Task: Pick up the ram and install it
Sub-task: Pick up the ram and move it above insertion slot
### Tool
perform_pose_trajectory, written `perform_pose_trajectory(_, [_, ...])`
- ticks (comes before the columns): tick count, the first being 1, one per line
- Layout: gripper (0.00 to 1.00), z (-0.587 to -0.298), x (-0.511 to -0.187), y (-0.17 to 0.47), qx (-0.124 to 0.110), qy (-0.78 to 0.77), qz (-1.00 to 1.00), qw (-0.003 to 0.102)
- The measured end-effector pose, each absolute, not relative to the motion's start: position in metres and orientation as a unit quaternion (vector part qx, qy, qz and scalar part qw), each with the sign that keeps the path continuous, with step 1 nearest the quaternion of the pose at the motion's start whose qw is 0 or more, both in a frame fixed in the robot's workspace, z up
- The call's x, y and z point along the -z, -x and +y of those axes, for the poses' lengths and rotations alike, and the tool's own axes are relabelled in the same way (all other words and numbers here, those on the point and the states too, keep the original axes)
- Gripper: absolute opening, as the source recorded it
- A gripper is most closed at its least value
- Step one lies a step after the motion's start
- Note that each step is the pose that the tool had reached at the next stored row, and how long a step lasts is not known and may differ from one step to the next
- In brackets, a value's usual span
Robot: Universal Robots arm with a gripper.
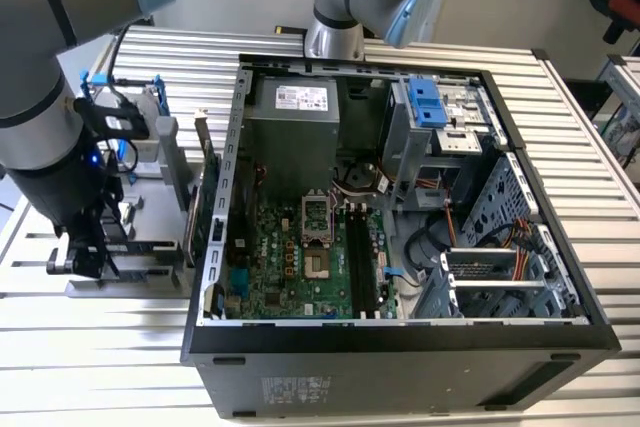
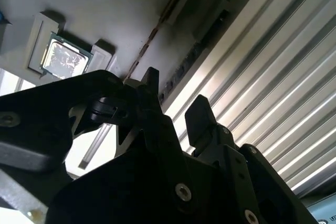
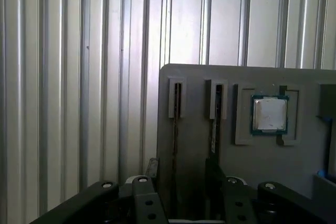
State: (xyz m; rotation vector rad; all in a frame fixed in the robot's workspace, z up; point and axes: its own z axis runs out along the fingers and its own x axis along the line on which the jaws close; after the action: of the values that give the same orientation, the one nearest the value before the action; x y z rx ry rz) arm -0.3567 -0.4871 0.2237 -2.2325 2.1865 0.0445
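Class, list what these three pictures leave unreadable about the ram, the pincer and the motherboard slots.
1. Ram: it stands edge-on in the grey holder in the first wrist view, so its chips and label are hidden.
2. Pincer: it is open, but its own body hides any contact with the ram in both wrist views.
3. Holder in the exterior view: largely covered by the arm.
4. Motherboard slots: too small in the exterior view to read their latches.

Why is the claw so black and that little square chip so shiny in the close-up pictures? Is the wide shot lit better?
Second wrist view: the gripper is a backlit, near-black silhouette against glare streaks on the slatted table. Both wrist views: the chip mirrors the light and looks pale. Exterior view: even light, with mild shadow inside the computer case.
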Motion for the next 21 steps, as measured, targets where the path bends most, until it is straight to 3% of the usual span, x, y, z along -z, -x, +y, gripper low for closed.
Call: perform_pose_trajectory(21, [1.00,-0.487,-0.192,0.357,-0.017,0.714,0.700,0.006])
